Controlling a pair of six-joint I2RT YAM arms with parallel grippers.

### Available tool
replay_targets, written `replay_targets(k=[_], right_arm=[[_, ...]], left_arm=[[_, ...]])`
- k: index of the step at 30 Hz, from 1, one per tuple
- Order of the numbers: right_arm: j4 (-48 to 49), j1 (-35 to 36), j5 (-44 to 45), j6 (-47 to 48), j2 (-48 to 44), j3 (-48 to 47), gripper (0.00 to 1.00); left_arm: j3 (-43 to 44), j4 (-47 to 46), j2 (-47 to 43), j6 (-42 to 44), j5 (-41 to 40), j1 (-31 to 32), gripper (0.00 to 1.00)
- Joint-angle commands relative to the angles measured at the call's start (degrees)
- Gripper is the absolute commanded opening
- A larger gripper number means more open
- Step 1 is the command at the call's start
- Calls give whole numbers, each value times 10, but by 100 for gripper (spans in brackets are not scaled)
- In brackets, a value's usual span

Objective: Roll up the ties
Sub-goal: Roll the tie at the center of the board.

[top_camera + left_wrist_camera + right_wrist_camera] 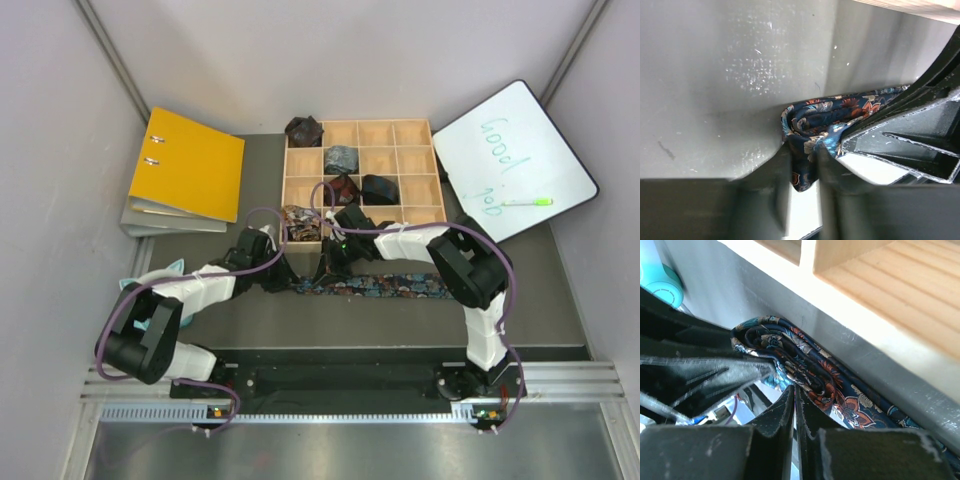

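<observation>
The navy floral tie (400,285) lies along the table in front of the wooden compartment box (360,122), its left end rolled up. My left gripper (288,282) is shut on that rolled end; in the left wrist view the fabric (825,112) is pinched between its fingers (802,150). My right gripper (330,268) is at the same roll from the other side, its jaws nearly together on the edge of the roll (790,360), with the tips at the coil (795,387). Rolled bundles sit in the box: maroon (303,130), grey-blue (341,158), black (380,188), brown-patterned (300,222).
The wooden box wall (890,285) stands just behind the roll. A yellow binder (188,163) lies at the back left. A whiteboard (512,160) with a green marker (527,202) lies at the back right. A teal object (160,290) sits beside the left arm.
</observation>
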State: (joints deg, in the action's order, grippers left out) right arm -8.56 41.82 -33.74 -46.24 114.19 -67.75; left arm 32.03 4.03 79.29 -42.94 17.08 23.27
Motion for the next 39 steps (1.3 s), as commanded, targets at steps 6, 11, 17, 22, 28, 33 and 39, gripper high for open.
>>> replay_targets(k=[6,11,17,22,28,33,39], right_arm=[[-56,-10,52,20,-7,-16,5],[-90,-10,64,25,-39,-44,6],[-103,-10,62,20,-80,-56,7],[-93,0,58,7,-91,-56,7],[-71,19,47,-6,-64,-65,7],[-66,37,46,-11,-28,-86,7],[-51,51,37,-23,2,-112,6]], left_arm=[[49,69,-21,0,-34,0,13],[98,182,-48,15,-96,5,12],[140,250,-76,35,-157,20,11],[160,294,-77,44,-204,45,11],[190,329,-61,35,-253,85,11],[220,353,-41,20,-301,121,11],[247,374,-12,8,-328,150,11]])
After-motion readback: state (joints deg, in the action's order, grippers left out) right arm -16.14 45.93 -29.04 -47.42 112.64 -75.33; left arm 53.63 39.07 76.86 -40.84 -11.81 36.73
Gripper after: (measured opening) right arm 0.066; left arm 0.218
